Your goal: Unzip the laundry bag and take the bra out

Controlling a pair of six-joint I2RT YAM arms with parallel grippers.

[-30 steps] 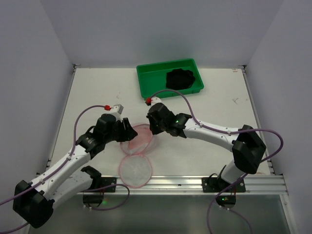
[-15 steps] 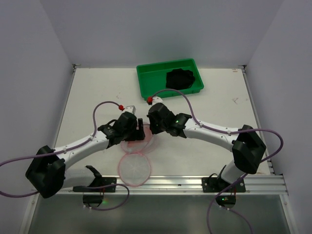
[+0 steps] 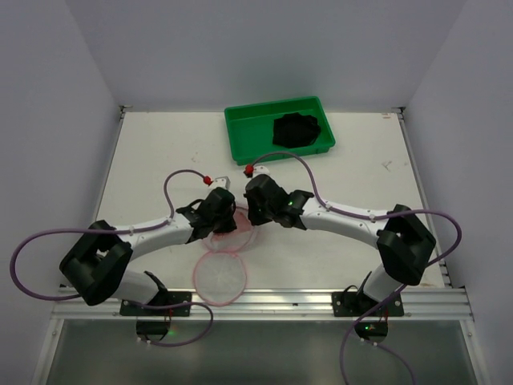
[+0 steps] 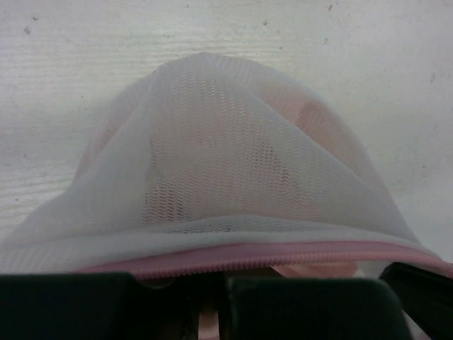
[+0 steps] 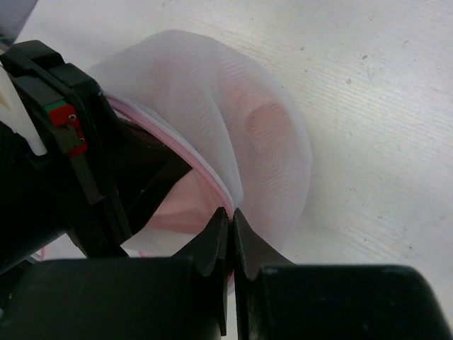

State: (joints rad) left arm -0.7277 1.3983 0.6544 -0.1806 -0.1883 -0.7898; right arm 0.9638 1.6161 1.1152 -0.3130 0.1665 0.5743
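Note:
The laundry bag [image 3: 240, 234] lies unzipped mid-table, its flat lower disc [image 3: 222, 277] folded toward the near edge. My right gripper [image 5: 231, 216] is shut on the pink zipper edge [image 5: 205, 173] and holds the mesh dome [image 4: 233, 156] lifted. My left gripper [image 4: 212, 315] has reached under that edge into the opening; its jaws stand almost together with a thin strip of pale pink fabric between them. Pale pink fabric, the bra [image 4: 308, 270], shows inside the bag and through the mesh [image 5: 262, 120]. From above, both grippers [image 3: 228, 221] [image 3: 250, 218] meet over the bag.
A green tray [image 3: 240, 132] stands at the back of the table with a black garment [image 3: 296, 128] in it. White walls close in the left, right and back sides. A metal rail [image 3: 321, 301] runs along the near edge.
My left arm swung right and pushed its gripper into the bag's opening, where the jaws closed. The right gripper kept its hold on the zipper edge and barely moved.

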